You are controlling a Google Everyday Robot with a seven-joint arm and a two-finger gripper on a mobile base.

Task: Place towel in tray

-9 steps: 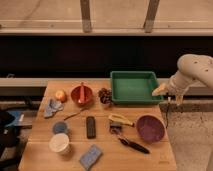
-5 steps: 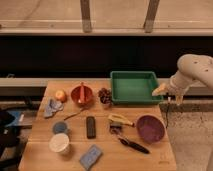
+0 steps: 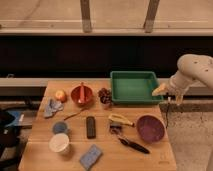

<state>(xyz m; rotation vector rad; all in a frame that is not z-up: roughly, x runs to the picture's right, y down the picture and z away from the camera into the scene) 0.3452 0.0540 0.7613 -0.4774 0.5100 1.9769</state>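
The towel [image 3: 52, 106], a small crumpled blue-grey cloth, lies at the left side of the wooden table, below a small orange fruit [image 3: 60, 95]. The tray [image 3: 132, 75], a large green bin, stands at the table's back right with nothing visible inside. My gripper [image 3: 159, 90] hangs off the tray's right rim, just beyond the table's right side, on a white arm [image 3: 195, 70] reaching in from the right. It is open, holds nothing, and is far from the towel.
Between towel and tray stand a red bowl [image 3: 81, 94] with a utensil and a dark fruit cluster [image 3: 105, 96]. Nearer the front are a purple bowl [image 3: 150, 128], banana [image 3: 120, 119], black remote [image 3: 90, 126], blue-grey disc [image 3: 60, 127], white cup [image 3: 59, 143] and sponge [image 3: 90, 156].
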